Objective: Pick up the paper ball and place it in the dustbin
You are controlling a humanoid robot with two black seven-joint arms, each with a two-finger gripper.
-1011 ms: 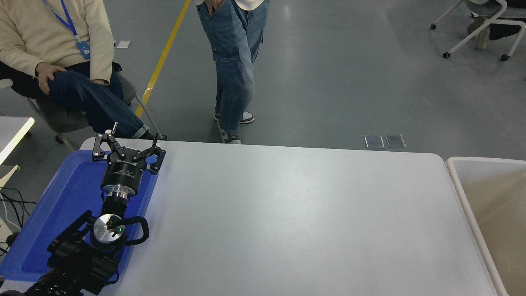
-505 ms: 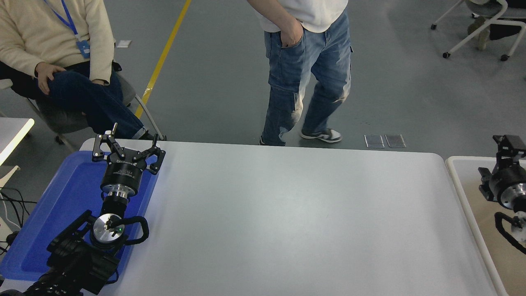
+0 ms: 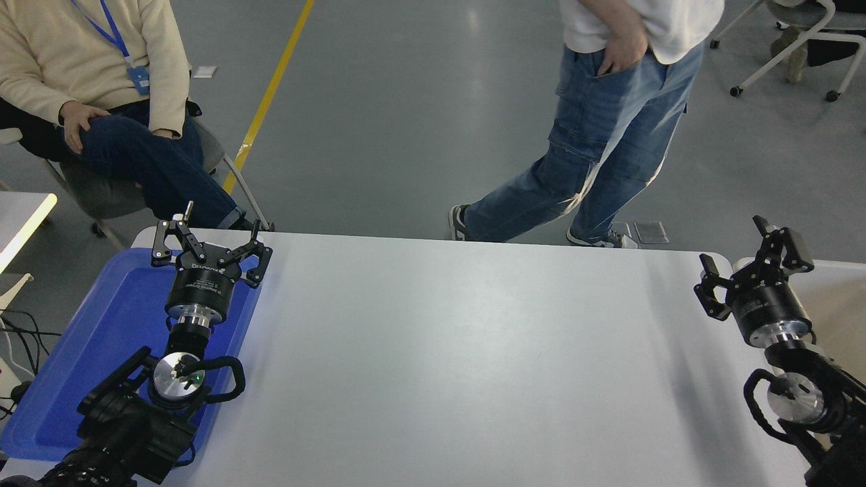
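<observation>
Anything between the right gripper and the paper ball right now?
No paper ball shows in this view, so that path can't be judged. The right gripper, open and empty, hangs over the table's right edge beside the dustbin. The left gripper sits parked over the blue tray.

Single head cam, mounted high on the robot's side, pitched forward and down over the white table (image 3: 460,352). Medium range: tabletop fills the lower half, grey floor (image 3: 406,122) toward 12 o'clock. Arms enter at 7 and 4 o'clock. No second view to overlap.
</observation>
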